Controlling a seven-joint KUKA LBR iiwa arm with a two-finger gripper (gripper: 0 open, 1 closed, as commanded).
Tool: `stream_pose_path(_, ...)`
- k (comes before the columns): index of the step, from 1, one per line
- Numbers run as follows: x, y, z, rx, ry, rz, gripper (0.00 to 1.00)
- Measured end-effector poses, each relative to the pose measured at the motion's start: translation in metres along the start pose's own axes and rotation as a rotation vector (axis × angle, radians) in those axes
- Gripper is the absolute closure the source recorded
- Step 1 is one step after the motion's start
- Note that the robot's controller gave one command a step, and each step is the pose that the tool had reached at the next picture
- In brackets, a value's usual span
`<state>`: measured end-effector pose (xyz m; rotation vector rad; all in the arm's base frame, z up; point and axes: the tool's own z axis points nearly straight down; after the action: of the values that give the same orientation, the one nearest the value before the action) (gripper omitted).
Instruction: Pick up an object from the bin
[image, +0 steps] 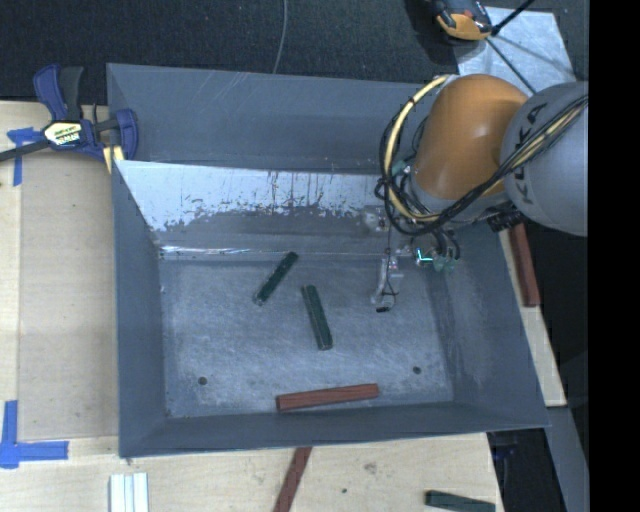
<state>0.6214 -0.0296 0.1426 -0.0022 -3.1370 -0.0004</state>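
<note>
Orange-capped arm (470, 130) hangs its gripper (384, 300) over bare bin floor, right of centre. Whether it is open cannot be told; a green bar (317, 317) lies nearest

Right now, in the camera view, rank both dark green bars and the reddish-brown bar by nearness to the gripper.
1. Near-upright dark green bar, mid-bin, left of the gripper.
2. Too close to call: slanted dark green bar, farther left; reddish-brown bar, toward the view's bottom.
</note>
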Motion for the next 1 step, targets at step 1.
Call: stream_pose_path(1, -0.0007, 0.0000, -0.0029, 0.000, -0.004, 0.000, 0.00)
